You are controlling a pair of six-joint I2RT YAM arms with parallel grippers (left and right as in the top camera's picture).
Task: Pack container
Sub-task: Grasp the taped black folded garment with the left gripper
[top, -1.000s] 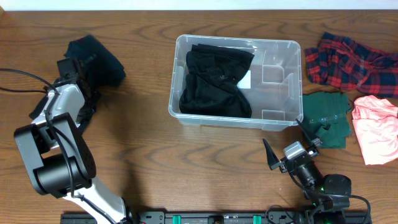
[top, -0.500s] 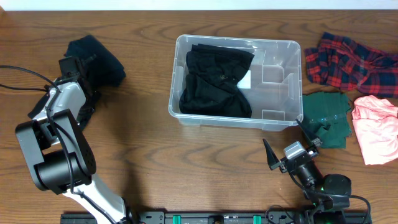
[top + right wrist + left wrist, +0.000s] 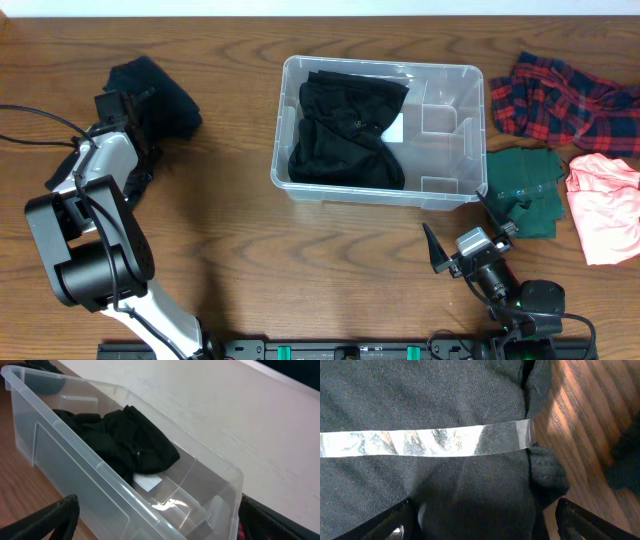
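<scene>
At the far left of the wooden surface (image 3: 250, 260) lies a dark garment (image 3: 160, 95), folded into a flat packet; the left gripper (image 3: 485, 512) is right above it with its jaws spread wide and nothing held between them; in the left wrist view the dark cloth fills nearly the whole picture, a shiny strip (image 3: 430, 442) runs across it, and bare wood shows only at the right edge; what the strip is made of cannot be told.

In the middle of the surface stands the container (image 3: 455, 135), upright and uncovered, its long sides running left to right; a black garment (image 3: 345, 130) is crumpled in its left half, partly covering a white label (image 3: 394, 128) on the base; the right half shows only clear plastic and moulded notches.

Just below the container's right corner sits the right gripper (image 3: 159, 510), jaws fully apart and empty, aimed at the container's near wall; beside it a green cloth (image 3: 525, 185) lies close to the container's right end; above that a red and navy plaid cloth (image 3: 560, 100) is spread out; at the far right edge rests a pink cloth (image 3: 605, 205), touching the green one.
</scene>
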